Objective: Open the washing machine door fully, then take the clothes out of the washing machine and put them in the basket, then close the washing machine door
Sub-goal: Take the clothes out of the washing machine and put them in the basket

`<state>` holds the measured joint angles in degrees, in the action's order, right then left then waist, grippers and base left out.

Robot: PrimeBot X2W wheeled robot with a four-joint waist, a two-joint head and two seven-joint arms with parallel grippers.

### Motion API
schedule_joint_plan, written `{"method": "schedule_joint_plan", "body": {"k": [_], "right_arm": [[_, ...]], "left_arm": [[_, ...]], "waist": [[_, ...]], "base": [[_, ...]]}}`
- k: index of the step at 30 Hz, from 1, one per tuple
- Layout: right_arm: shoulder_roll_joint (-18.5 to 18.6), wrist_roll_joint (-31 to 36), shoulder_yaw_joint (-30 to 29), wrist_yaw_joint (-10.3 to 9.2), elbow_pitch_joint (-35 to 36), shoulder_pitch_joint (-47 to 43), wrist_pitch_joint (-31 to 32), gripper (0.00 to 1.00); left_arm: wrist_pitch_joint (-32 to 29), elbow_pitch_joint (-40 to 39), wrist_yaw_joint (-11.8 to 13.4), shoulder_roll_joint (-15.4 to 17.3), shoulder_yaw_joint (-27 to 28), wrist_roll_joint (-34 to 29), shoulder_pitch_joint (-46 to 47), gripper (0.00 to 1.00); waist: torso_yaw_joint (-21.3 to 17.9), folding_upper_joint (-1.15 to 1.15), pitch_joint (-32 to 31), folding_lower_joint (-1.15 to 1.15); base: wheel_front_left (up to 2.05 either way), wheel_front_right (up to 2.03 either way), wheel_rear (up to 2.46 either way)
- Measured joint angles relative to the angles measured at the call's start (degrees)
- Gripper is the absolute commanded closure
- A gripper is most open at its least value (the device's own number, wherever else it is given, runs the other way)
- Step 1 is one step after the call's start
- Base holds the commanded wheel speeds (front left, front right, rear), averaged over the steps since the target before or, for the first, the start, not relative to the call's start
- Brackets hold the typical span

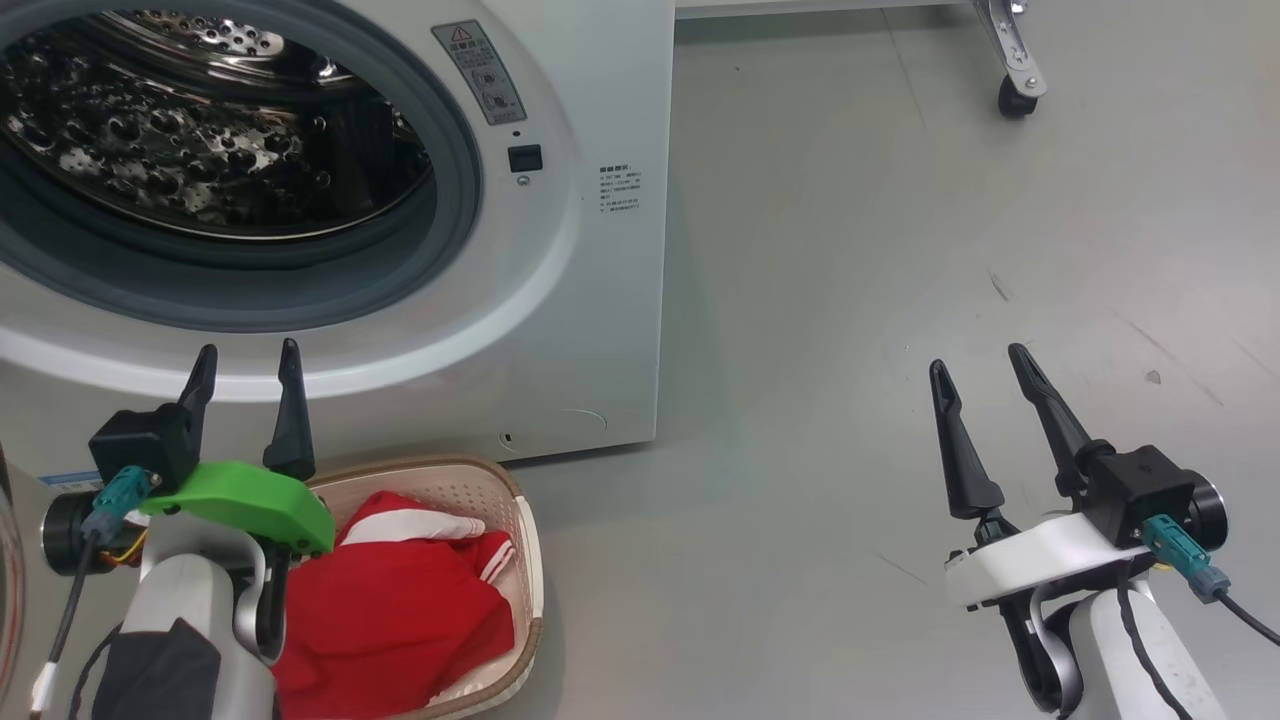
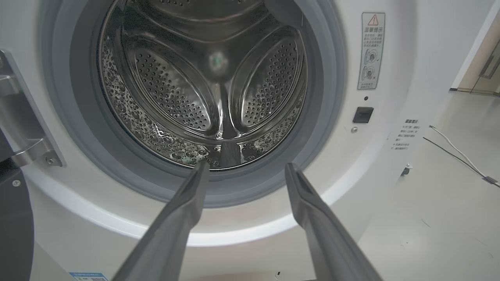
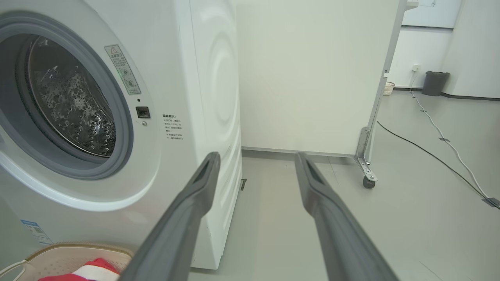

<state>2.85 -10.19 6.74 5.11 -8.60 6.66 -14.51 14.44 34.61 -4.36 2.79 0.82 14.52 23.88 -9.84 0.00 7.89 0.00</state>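
The washing machine (image 1: 600, 300) stands with its mouth uncovered, and its steel drum (image 2: 203, 86) holds nothing. The washing machine door is swung out to the left: its metal hinge (image 2: 27, 136) and a dark edge (image 2: 13, 234) show. The red clothes (image 1: 400, 600) with white stripes lie in the cream basket (image 1: 500, 480) on the floor before the machine. My left gripper (image 1: 248, 350) hangs open above the basket's left end, pointing at the drum's lower rim (image 2: 247, 166). My right gripper (image 1: 978, 357) is open over bare floor right of the machine (image 3: 258, 154).
A white partition on a caster wheel (image 1: 1015, 95) stands behind and right of the machine. Cables (image 3: 429, 152) run across the grey floor at the right, and a dark bin (image 3: 434, 82) sits by the far wall. Open floor lies right of the machine.
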Motion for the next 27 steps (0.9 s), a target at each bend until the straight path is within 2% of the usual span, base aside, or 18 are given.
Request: {"method": "schedule_joint_plan", "body": {"k": [17,27], "right_arm": [[-0.04,0.16,-1.10,-0.71,0.63,-2.97,0.01,0.00],[-0.07,0.15,-0.76,-0.67,0.82,-4.89,0.01,0.00]], "left_arm": [[0.00,-11.13,-0.82,-0.52,-2.09,-0.13,-11.40,0.00],[0.00,-14.37,-0.73,-0.59,-3.00,0.44,-17.13,0.00]], "waist": [[2.08,0.00,-4.68,0.00],[2.93,0.00,-6.32,0.00]], "base": [[0.00,0.00,0.00],[0.00,0.00,0.00]]}}
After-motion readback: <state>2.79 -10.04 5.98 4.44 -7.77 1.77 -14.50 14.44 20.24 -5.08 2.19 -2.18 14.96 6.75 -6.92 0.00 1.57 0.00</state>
